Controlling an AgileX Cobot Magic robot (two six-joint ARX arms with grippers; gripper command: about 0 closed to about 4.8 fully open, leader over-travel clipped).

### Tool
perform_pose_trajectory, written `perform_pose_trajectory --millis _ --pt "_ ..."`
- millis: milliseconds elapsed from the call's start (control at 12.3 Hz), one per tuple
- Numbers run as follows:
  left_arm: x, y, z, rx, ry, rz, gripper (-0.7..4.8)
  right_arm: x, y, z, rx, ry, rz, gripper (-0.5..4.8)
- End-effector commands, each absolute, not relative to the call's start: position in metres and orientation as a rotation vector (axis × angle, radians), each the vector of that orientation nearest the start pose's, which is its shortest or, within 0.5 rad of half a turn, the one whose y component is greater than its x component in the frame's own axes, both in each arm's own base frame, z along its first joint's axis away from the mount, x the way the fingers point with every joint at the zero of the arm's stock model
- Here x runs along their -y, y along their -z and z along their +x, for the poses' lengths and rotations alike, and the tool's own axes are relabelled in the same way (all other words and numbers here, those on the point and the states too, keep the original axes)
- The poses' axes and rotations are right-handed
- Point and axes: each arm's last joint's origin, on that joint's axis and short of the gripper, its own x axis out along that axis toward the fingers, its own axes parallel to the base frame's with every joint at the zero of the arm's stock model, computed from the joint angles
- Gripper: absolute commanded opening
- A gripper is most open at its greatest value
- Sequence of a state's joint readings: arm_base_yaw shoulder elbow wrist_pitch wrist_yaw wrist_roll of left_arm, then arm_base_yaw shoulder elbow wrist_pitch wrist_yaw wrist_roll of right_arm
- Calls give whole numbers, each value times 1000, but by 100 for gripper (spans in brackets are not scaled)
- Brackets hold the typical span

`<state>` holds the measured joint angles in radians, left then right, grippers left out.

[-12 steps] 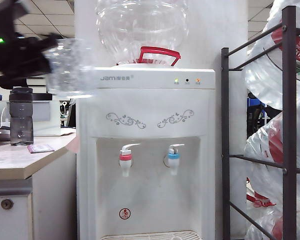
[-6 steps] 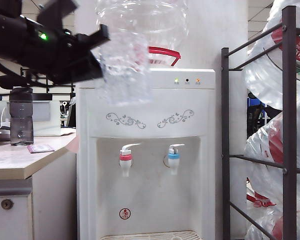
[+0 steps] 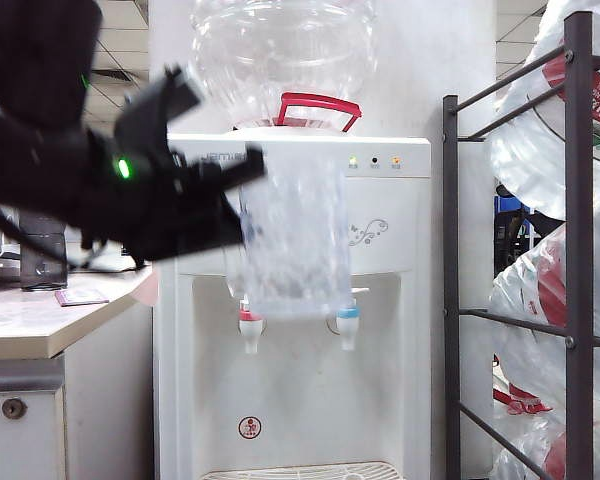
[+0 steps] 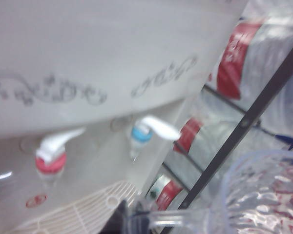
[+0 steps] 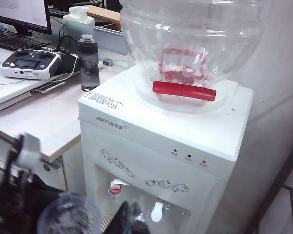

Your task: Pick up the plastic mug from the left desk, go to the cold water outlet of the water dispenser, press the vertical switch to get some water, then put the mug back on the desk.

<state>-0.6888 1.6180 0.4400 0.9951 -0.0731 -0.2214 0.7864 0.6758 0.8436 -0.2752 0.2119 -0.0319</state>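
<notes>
- Office corner, white water dispenser [image 3: 380, 200] beside our tabletop [image 3: 40, 325].
- Left tool [image 3: 235, 205] clamped tight on the plastic mug [image 3: 292, 240], upright before both taps.
- Cold water outlet [image 3: 347, 322] sits just below-right of the mug; left arm's nearer.
- Right tool [image 5: 129, 217]: shut, holding nothing.

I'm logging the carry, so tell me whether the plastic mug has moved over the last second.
Yes. In the left gripper, the plastic mug went right and down across the water dispenser, now hanging before both taps.
</notes>
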Motion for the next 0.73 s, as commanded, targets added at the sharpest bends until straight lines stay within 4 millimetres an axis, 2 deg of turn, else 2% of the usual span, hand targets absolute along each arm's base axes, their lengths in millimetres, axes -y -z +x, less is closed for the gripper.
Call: perform_pose_trajectory --millis 81,325,731 --pt "179 -127 220 -223 594 -144 -7 -95 -363 103 -64 -583 -74 -5" --pt "185 -103 228 -246 572 -134 -7 -95 -361 103 -81 -584 -83 -5" --pt "197 -94 244 -300 534 -105 -7 -95 -359 103 -95 -584 -90 -5"
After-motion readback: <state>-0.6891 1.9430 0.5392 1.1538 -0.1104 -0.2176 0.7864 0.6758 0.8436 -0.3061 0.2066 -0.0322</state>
